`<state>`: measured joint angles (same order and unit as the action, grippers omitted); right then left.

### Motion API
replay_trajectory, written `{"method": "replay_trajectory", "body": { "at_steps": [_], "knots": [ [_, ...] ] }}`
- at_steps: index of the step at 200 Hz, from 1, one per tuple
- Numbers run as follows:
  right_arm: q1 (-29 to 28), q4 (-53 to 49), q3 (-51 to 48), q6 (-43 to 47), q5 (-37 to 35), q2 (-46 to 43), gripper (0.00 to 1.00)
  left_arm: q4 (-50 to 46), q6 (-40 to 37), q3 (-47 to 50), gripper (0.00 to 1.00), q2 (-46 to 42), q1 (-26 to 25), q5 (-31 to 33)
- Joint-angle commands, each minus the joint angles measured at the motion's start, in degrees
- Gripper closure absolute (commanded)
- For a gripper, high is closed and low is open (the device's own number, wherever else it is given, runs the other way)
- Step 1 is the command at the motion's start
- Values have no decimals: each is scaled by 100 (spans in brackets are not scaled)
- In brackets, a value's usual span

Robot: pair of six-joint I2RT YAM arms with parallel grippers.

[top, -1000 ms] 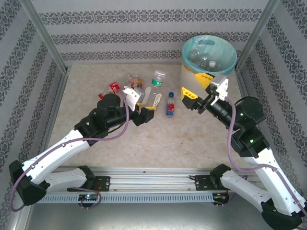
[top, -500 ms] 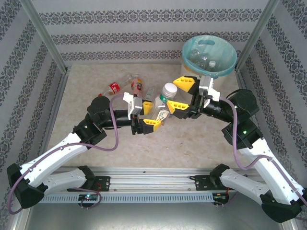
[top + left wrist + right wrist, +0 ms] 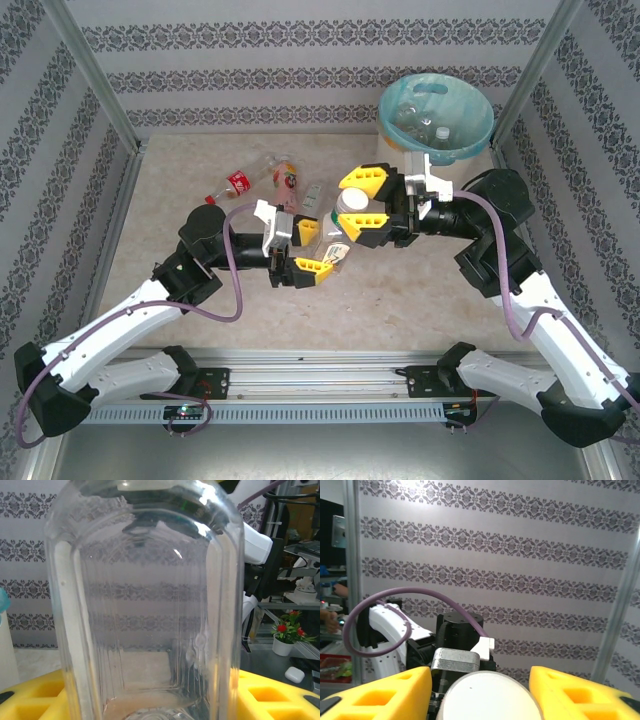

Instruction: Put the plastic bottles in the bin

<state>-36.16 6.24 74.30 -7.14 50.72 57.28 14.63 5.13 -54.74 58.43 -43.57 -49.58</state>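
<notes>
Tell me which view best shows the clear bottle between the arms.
Top external: the bottle shows at full length, up to its white cap. Left wrist sees its clear body close; right wrist sees the cap end-on.

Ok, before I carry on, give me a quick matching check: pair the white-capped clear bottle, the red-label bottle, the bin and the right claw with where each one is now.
Things:
1. white-capped clear bottle
2. red-label bottle
3. bin
4. right claw

Places:
A. lying on the table, far left of both claws
B. far right corner
C. straddling the held bottle's top
D. gripped in the left claw, off the table

Pairs: 1-D, 2-A, 3-B, 4-C
</notes>
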Motion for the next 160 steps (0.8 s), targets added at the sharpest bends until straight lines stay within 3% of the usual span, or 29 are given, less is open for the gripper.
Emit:
{"method": "replay_trajectory", "body": {
  "at_steps": [1, 44, 100, 125, 160],
  "knots": [
    [-78, 20, 189, -61, 483, 14, 48, 368, -66, 58, 46, -148, -73, -83],
    [-101, -69, 240, -74, 526, 88, 50, 235, -305, 51, 45, -218, -73, -84],
    [-114, -134, 253, 156, 597, 41, 63, 168, -478, 42, 43, -239, -73, 12],
    [-123, -154, 208, 346, 428, -62, 74, 163, -598, 140, 32, -437, -72, 525],
    [-125, -269, 201, 600, 57, -135, 81, 701, -598, 595, 7, -862, -73, 1798]
  ]
}}
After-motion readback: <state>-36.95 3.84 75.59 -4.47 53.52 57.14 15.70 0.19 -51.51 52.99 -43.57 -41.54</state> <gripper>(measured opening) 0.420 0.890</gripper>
